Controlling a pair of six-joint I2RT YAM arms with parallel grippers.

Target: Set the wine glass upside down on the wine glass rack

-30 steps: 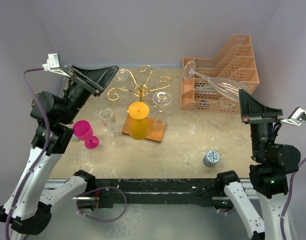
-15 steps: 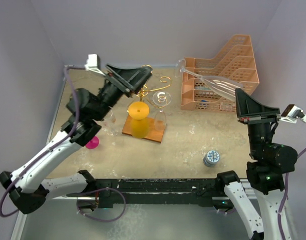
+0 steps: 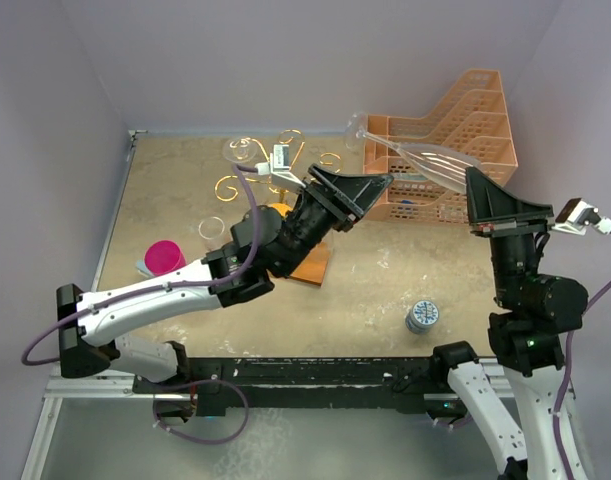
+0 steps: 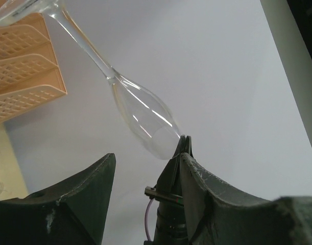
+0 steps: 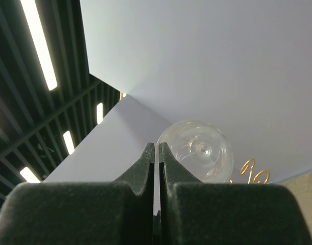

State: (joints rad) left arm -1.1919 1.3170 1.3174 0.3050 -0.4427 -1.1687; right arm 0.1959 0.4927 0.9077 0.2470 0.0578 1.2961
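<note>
Right pincer (image 5: 157,148) pinches the wine glass (image 4: 143,115) by its rim.

wine glass (image 4: 140,115): clear, slanted, foot up top-left, bowl lower right
left gripper (image 4: 147,163): spread apart, sitting just below the bowl
tray (image 4: 20,71): peach lattice, left edge

Two robot arms, the left arm (image 3: 145,298) and right arm (image 3: 530,300), built of glossy white links and bulky black joints, each ending in matte black wedge-shaped fingers (image 3: 350,188) with scuffed edges, a small white wrist camera (image 3: 281,157) and a trailing purple cable (image 3: 244,200).
</note>
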